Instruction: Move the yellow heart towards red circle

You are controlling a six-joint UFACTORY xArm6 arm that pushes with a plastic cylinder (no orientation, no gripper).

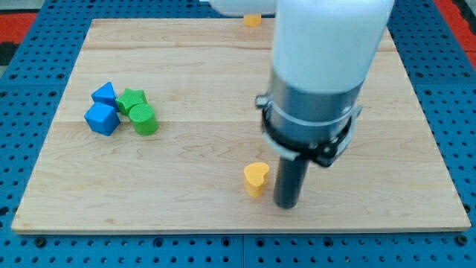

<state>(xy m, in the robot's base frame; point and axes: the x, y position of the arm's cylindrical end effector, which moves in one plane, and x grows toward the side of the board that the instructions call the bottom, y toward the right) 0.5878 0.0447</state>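
- My tip [287,205] rests on the wooden board [223,89] near the view's bottom edge. It is a bare rod end and holds nothing.
- The yellow heart [255,179] stands just beside my tip, on the view's left side of it; contact cannot be confirmed.
- The red circle does not show; the arm body covers much of the board's right half.
- A second yellow block [253,20] sits at the view's top edge, partly hidden.
- At the view's left, a tight cluster: blue triangle [105,94], blue cube [101,118], green star [132,98], green cylinder [143,119].
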